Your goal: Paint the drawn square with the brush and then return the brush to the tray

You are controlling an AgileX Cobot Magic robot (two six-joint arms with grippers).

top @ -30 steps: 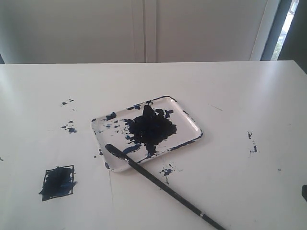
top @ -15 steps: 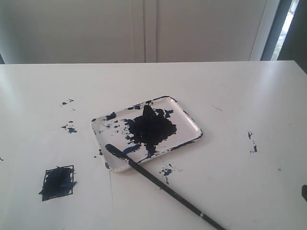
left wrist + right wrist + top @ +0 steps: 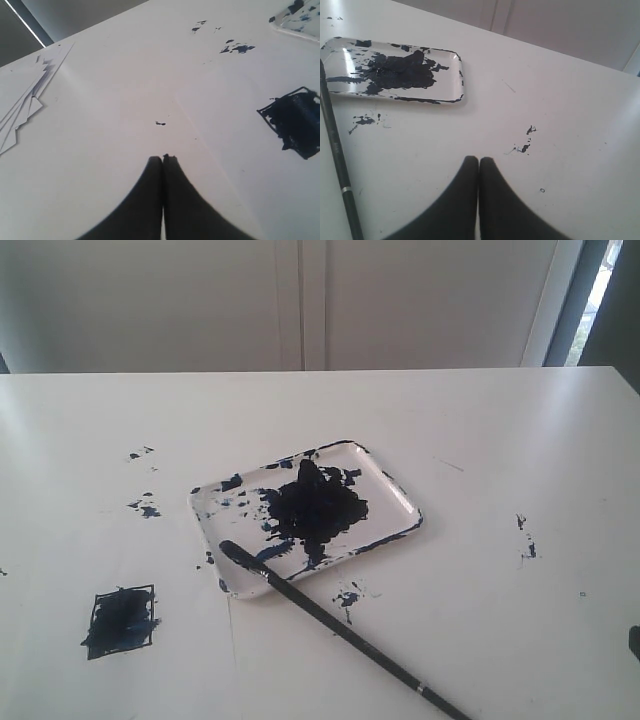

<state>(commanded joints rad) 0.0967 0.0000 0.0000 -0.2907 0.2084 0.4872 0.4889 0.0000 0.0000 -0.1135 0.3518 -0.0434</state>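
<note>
Square looks filled; brush lies tip on the tray, handle out on the surface. Our left claw and right claw are pressed together, empty. We judge the task finished; no grasp needed.

1 high exterior view over the table, 2 low wrist views (tray shared)

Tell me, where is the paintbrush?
In the exterior view the brush lies front and centre, its blackened tip on the near-left corner of the tray, its handle slanting across the table toward the lower right. The painted square is to its left.
</note>
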